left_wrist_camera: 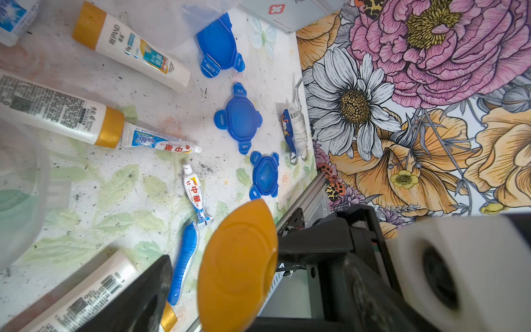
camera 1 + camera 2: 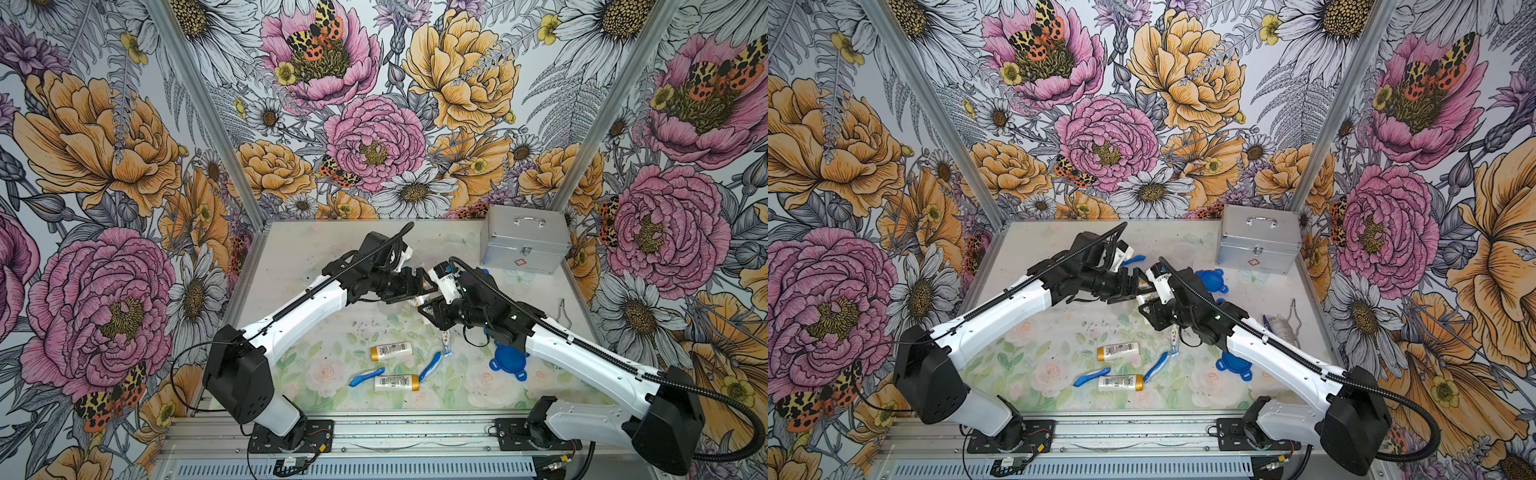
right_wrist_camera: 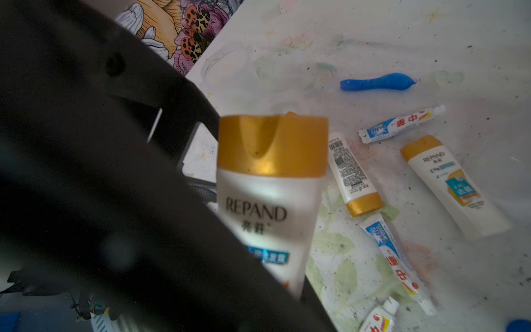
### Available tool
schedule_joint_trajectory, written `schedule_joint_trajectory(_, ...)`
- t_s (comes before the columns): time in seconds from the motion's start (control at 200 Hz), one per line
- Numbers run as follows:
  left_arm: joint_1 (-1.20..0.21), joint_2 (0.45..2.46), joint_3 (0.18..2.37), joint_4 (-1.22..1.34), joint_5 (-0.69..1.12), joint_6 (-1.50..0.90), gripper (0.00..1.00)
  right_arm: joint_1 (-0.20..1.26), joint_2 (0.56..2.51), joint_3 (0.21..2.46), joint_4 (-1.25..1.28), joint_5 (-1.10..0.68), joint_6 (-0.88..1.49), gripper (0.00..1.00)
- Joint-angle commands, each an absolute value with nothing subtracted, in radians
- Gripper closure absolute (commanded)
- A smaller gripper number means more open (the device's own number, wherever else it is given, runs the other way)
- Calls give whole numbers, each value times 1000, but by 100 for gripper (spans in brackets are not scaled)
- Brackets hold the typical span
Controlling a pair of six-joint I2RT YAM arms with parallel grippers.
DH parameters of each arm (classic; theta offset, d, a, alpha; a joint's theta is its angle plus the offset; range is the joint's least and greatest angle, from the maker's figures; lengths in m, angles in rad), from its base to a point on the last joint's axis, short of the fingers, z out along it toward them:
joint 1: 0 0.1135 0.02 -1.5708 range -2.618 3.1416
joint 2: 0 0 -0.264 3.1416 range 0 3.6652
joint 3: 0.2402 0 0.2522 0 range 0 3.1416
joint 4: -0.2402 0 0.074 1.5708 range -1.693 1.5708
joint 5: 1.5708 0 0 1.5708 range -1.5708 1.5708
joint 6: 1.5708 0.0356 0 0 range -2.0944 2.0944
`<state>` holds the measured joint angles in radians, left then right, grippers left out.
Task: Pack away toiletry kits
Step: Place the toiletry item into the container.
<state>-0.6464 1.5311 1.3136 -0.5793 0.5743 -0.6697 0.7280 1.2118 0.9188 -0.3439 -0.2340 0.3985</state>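
Bottle (image 3: 270, 184), lower half hidden behind right tool (image 2: 429, 308), label blurred

A silver metal case with a top handle (image 2: 524, 245) stands at the far right corner of the pale flower-printed surface (image 2: 291, 266); a small clear packet (image 2: 1285, 330) lies by the right edge.

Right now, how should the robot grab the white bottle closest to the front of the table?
Probably grip the bottle around its white middle, coming straight down, jaws across its narrow width. It lies flat; one toothbrush sits by its base and another toothbrush by its gold cap, but its long sides look free.
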Motion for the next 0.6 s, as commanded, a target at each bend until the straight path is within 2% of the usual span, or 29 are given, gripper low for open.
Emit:
schedule_joint_trajectory(0.0,-641,1532,1295,-515,607,-679,23,739,1218,954,-273,-297,387,92)
schedule_joint_trajectory(0.11,-639,1532,1287,-509,612,-683,36,740,1219,948,-268,-319,384,92)
schedule_joint_trajectory(0.27,-631,1514,1266,-504,617,-685,67,741,1222,949,-258,-324,384,91)
schedule_joint_trajectory(0.35,-621,1497,1249,-505,618,-682,79,739,1224,950,-255,-317,387,87)
schedule_joint_trajectory(0.39,-609,1485,1240,-506,620,-678,87,740,1227,952,-256,-311,391,82)
schedule_joint_trajectory(0.435,-586,1469,1229,-508,619,-672,100,739,1227,952,-258,-303,394,75)
schedule_joint_trajectory(0.49,-550,1445,1217,-514,610,-665,100,739,1226,952,-258,-283,405,61)
schedule_joint_trajectory(0.54,-515,1418,1214,-524,596,-648,100,739,1218,947,-259,-265,418,41)
schedule_joint_trajectory(0.595,-488,1394,1226,-549,563,-611,100,738,1208,938,-259,-245,434,29)
